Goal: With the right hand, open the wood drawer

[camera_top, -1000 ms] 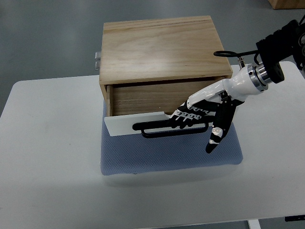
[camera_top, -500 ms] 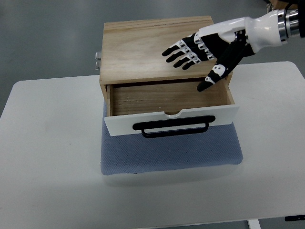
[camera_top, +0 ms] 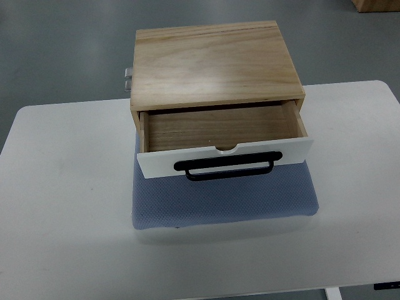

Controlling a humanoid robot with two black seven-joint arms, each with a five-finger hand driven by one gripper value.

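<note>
The wood drawer point(camera_top: 222, 134) stands pulled partway out of its light wooden box point(camera_top: 212, 62), white front panel point(camera_top: 225, 157) with a black handle point(camera_top: 224, 167) facing the camera (interior bare). The box sits on a blue-grey mat point(camera_top: 225, 203) on the white table point(camera_top: 62, 206). Neither robot hand shows, so their grip cannot be told.

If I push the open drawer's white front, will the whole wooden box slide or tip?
Probably not tip: the wooden box looks broad and low. It sits on a textured blue mat, likely grippy. The drawer should slide in stiffly.
</note>
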